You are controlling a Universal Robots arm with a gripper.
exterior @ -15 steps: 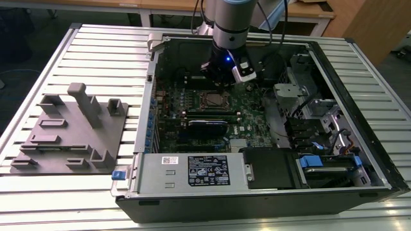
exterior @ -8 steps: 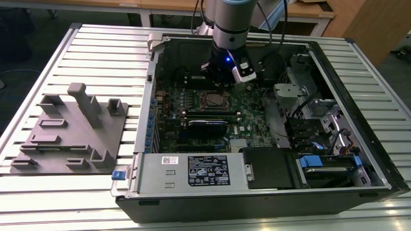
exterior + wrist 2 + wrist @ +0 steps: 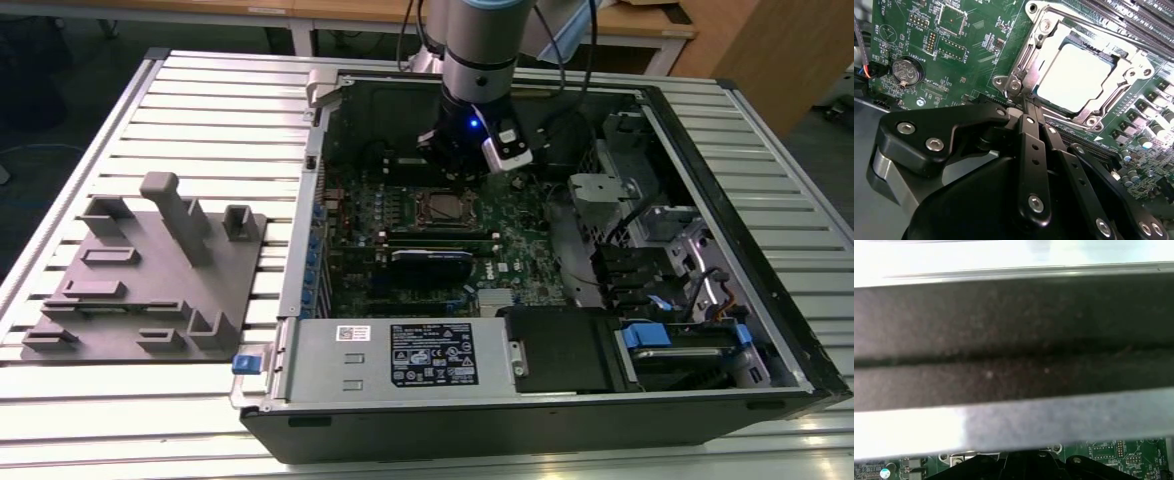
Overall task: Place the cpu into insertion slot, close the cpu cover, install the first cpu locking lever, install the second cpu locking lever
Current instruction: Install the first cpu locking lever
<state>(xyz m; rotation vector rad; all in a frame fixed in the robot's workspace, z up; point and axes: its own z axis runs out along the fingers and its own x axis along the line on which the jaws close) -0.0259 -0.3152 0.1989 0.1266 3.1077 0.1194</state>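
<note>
The cpu (image 3: 1079, 75) sits in the insertion slot under the closed cpu cover (image 3: 1026, 57). The tool (image 3: 1026, 107), fingers together and empty, touches the cover's edge; thin, stiff, springy metal.

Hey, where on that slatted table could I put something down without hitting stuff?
Bare slats lie along the pale slatted metal table beyond the grey moulded parts tray, and along the near edge in front of it. The open black computer case is crowded, with the black hand over the green circuit board.
</note>
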